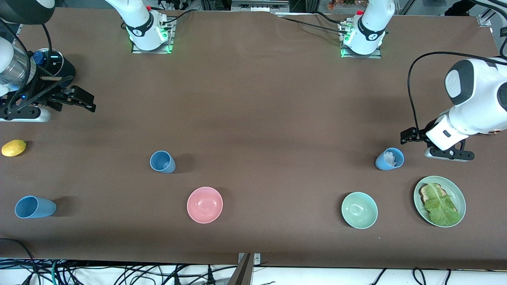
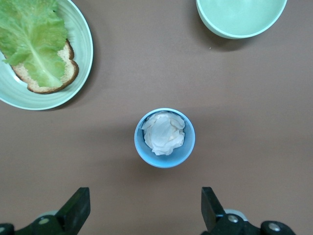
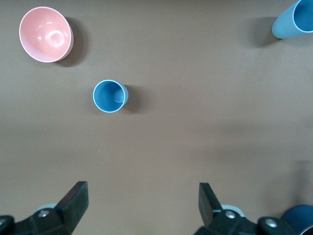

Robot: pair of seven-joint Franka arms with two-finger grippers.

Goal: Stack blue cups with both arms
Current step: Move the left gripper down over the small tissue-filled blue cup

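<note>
front view | left gripper [image 2: 142,213] wide over paper-filled cup [image 2: 165,137] | right gripper [image 3: 142,208] wide | pink bowl [image 1: 204,204] near middle cup [image 1: 162,161]

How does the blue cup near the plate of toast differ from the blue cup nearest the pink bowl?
The cup by the plate holds crumpled white paper; the cup by the pink bowl is empty. The first stands toward the left arm's end of the table, under the open left gripper; the second stands toward the right arm's end. Both are upright, light blue and handle-less.

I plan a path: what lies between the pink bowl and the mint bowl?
Nothing: in the front view, only bare brown table shows between the pink bowl and the mint bowl.
</note>
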